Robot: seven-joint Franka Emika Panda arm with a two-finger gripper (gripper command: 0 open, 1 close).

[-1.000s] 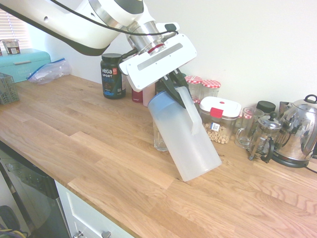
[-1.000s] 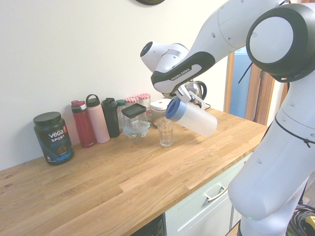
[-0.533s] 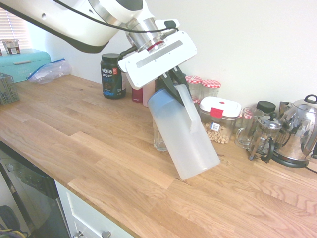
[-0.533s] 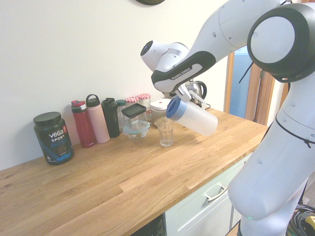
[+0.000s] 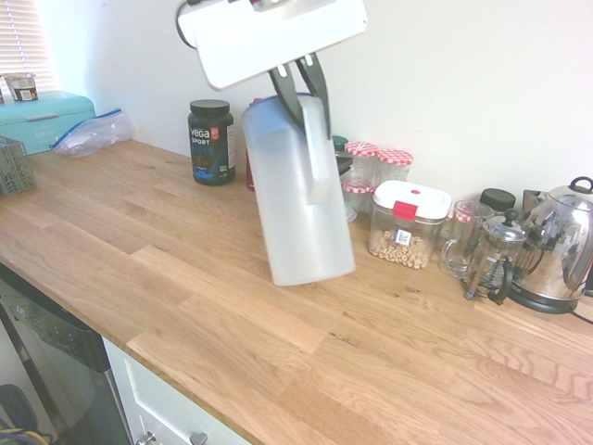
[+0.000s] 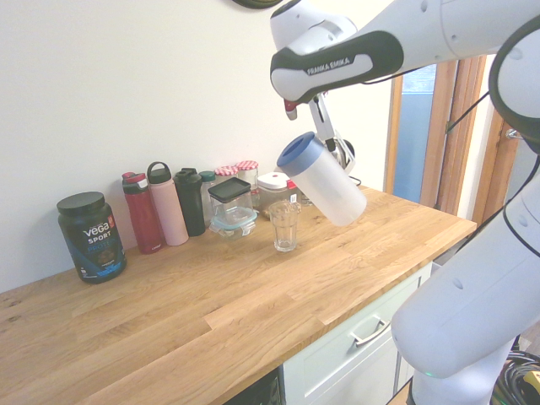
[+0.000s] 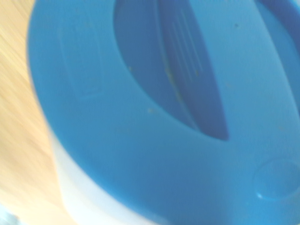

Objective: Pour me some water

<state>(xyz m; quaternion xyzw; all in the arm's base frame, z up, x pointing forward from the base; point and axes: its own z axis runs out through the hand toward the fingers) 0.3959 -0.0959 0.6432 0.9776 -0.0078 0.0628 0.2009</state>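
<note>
My gripper (image 5: 303, 85) is shut on the handle of a frosted white pitcher (image 5: 296, 195) with a blue lid, holding it in the air above the wooden counter (image 5: 185, 278). From the other side the pitcher (image 6: 325, 179) hangs tilted, lid end up and toward the wall, above and just right of a clear drinking glass (image 6: 285, 225) that stands on the counter. The pitcher hides that glass in the first exterior view. The blue lid (image 7: 164, 117) fills the wrist view. I cannot make out any water in the pitcher or the glass.
Along the wall stand a black Vega tub (image 5: 211, 141), several bottles (image 6: 160, 207), red-lidded jars (image 5: 384, 165), a white-lidded container (image 5: 408, 222), a glass mug (image 5: 460, 239), a French press (image 5: 496, 255) and a kettle (image 5: 556, 246). A teal box (image 5: 42, 116) and a plastic bag (image 5: 93, 130) sit far left.
The arm has risen and carried the pitcher up. Its steep lean by the glass has eased toward upright, and its base is now well off the counter.
</note>
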